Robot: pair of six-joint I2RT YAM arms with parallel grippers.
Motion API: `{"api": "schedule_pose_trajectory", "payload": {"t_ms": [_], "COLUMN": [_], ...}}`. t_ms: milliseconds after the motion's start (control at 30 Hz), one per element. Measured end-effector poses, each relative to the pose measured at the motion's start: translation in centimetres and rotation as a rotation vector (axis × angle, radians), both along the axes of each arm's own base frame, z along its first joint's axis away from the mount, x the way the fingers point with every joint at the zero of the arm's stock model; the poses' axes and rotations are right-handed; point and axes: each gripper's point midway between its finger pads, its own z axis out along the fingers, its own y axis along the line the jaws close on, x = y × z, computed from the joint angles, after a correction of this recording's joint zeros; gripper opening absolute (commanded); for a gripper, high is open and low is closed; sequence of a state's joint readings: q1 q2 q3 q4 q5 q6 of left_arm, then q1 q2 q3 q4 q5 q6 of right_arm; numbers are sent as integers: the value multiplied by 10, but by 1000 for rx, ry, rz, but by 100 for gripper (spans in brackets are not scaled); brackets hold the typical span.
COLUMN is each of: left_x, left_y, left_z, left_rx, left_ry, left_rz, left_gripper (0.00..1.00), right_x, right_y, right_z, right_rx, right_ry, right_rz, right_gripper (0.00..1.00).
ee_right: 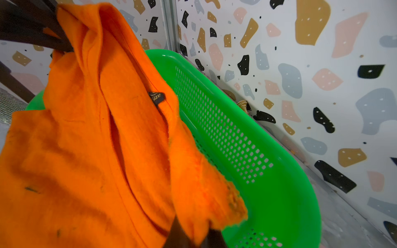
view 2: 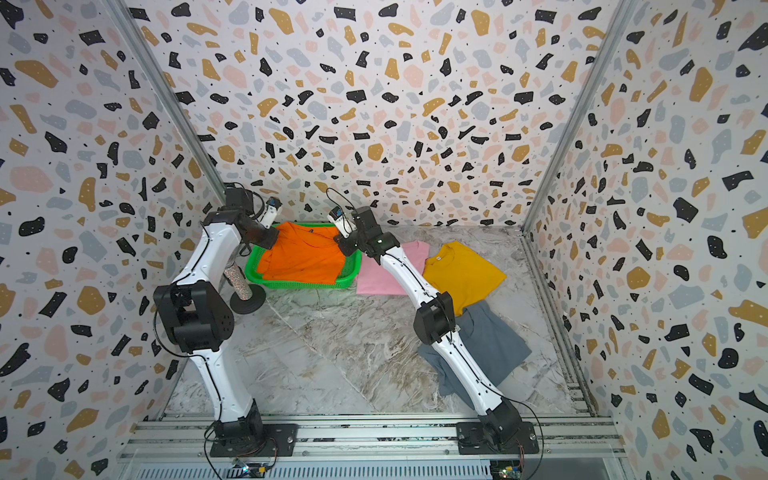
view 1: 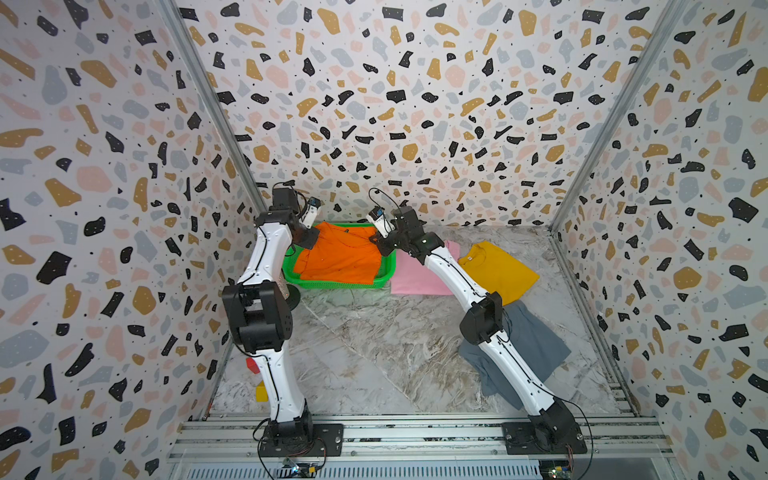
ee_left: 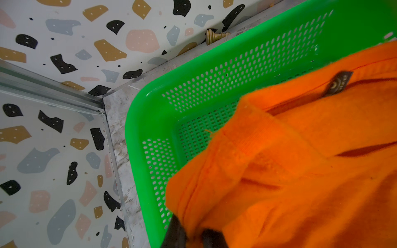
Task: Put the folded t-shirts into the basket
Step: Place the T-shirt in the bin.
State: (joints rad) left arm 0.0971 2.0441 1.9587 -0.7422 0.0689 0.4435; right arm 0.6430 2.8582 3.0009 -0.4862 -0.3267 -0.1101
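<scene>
The orange t-shirt [view 1: 340, 255] hangs over the green basket [view 1: 345, 285] at the far left of the table [view 1: 374, 345]. Its collar edge is stretched left to right between the 2 tools and points toward the back wall, and its hem points toward the arm bases. Its lower part sags into the basket while the 2 top corners are lifted above the rim. The dark neck label [ee_left: 337, 85] faces up near the middle of the collar. The left tool [ee_left: 193, 236] is pinched together on the shirt's left top corner, with cloth bunched between its dark fingers [ee_left: 175, 233]. The right tool [ee_right: 194, 238] is clamped on the right top corner in the same way. The left arm [view 1: 266, 253] rises steeply from its base, bends at a high elbow and reaches down to the basket's left end. The right arm [view 1: 453, 278] leans forward and leftward above the grey t-shirt [view 1: 540, 345] and the pink t-shirt [view 1: 415, 276]. Both of these lie flat on the table, with the yellow t-shirt [view 1: 498, 270] just right of the pink one, collar toward the back.
</scene>
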Motion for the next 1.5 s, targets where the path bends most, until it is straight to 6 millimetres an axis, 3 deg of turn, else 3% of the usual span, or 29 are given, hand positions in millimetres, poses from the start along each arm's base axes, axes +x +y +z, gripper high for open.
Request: {"api": "schedule_pose_trajectory", "payload": {"t_ms": [167, 467, 533, 667, 900, 1100, 1333, 1500], "left_x": [4, 10, 12, 17, 27, 30, 28, 20], "left_y": [0, 4, 7, 10, 24, 29, 25, 6], "left_z": [-20, -52, -59, -68, -84, -80, -76, -47], "left_rx": [-8, 11, 19, 35, 77, 86, 70, 22], "left_ry": [19, 61, 68, 69, 75, 57, 56, 24], "left_rz": [8, 22, 28, 38, 94, 135, 157, 126], "left_gripper": [0, 0, 0, 20, 38, 49, 55, 56], "right_x": [7, 19, 21, 28, 42, 50, 42, 25], "right_y": [0, 1, 2, 1, -9, -17, -20, -29], "right_z": [-8, -50, -50, -46, -47, -45, -45, -27], "right_rx": [-8, -48, -48, -54, -96, -112, -150, -189], "right_ry": [-29, -46, -67, -114, -180, -205, -174, -105], "right_rz": [-12, -30, -36, -60, -121, -142, -111, -74], "right_gripper": [0, 0, 1, 16, 43, 55, 74, 81]}}
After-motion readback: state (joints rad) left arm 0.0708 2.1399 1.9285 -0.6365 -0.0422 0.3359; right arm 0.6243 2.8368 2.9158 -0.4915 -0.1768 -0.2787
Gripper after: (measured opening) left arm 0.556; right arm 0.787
